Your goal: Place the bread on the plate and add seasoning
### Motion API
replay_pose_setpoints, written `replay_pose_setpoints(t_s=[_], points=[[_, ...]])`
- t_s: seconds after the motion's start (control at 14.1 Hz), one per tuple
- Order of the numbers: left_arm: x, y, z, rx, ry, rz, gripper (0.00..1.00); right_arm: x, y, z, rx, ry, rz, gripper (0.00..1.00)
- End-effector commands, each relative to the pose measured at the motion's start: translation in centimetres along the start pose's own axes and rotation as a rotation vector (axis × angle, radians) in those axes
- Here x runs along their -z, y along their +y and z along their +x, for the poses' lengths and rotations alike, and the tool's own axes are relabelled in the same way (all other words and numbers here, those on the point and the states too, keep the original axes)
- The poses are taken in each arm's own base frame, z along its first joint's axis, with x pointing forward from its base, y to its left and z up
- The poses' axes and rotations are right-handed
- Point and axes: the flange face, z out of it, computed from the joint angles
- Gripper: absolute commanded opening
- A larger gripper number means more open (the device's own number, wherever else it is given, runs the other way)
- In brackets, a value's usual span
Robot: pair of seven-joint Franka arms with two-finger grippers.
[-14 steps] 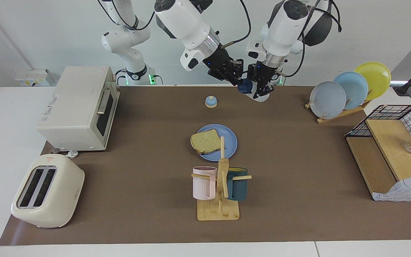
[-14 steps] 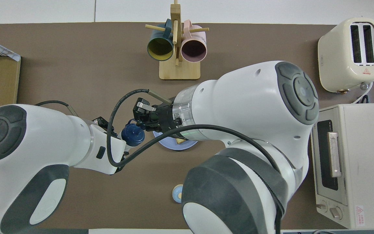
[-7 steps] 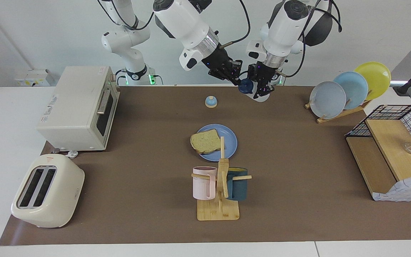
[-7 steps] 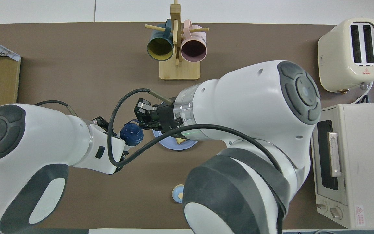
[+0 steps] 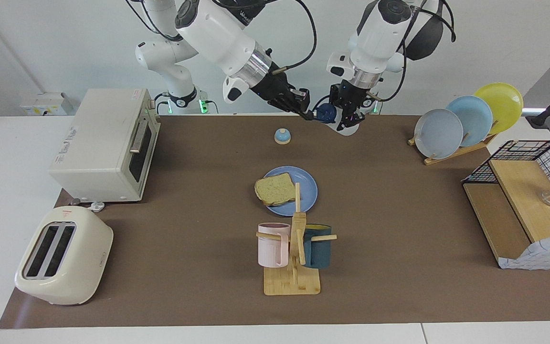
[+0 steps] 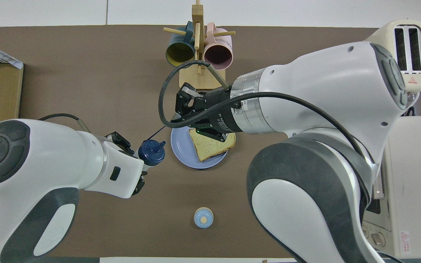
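Nearest your robots' edge of the table, around its middle, the left end effector (image 5: 345,118) is clamped around the body of the seasoning (image 5: 326,113). It holds the bottle up in the air over that edge, tilted, with the dark cap pointing toward the right arm. The left arm drops steeply from its raised elbow, wrist bent inward. The right end effector (image 5: 305,111) hangs just beside the cap, its arm slanting down across from its own end of the table. A thin dark strand runs from the cap toward its tip. Whether it grips that strand cannot be told from here. The step in hand looks like opening the cap, so hold the bottle steady with the left arm. Draw the right one away slowly, without dragging the bottle. A small blue bell (image 5: 282,136) sits on the table close to the same edge. Toward the table's centre lies the plate (image 5: 307,184), and the bread (image 5: 275,188) is already on it, overhanging the rim. Once open, bring the bottle over the slice, not past it to the mug rack (image 5: 296,239) nearer the opposite long edge.
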Motion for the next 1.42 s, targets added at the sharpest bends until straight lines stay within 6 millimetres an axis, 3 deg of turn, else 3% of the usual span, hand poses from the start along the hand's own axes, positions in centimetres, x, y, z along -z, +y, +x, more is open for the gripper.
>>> replay_pose_setpoints(t_s=[0.0,0.21,0.35,0.5,0.57,0.71,0.78,1.06,1.21,1.35], points=[[-0.1,0.3,-1.0,-0.002,0.001,-0.019,0.0,0.6,0.2,-0.1,0.025,0.022,0.008,1.0],[-0.1,0.3,-1.0,-0.002,0.0,-0.02,0.0,0.8,1.2,0.6,0.214,0.109,-0.109,1.0],[-0.1,0.2,-0.9,0.002,0.003,-0.016,0.0,1.4,2.5,2.1,0.353,0.168,-0.239,1.0],[0.0,0.1,-0.8,0.004,0.007,-0.012,0.0,3.3,4.9,5.0,0.434,0.208,-0.368,1.0],[-0.1,0.1,-0.7,0.002,0.006,-0.01,0.0,4.4,6.2,6.4,0.478,0.215,-0.424,1.0],[-0.3,-0.1,-0.6,-0.005,-0.007,-0.002,0.0,9.0,9.2,10.9,0.478,0.219,-0.498,1.0],[-0.7,-0.3,-0.5,-0.004,-0.02,0.0,0.0,10.6,10.7,12.1,0.485,0.185,-0.53,1.0],[-3.2,-0.9,0.9,-0.04,-0.12,0.051,0.0,17.6,14.7,12.4,0.499,0.168,-0.732,1.0],[-4.4,-1.6,2.2,-0.049,-0.156,0.069,0.0,19.3,15.6,12.1,0.473,0.126,-0.756,1.0],[-5.7,-2.4,3.3,-0.055,-0.199,0.089,0.0,20.9,16.6,13.1,0.433,0.107,-0.773,1.0]])
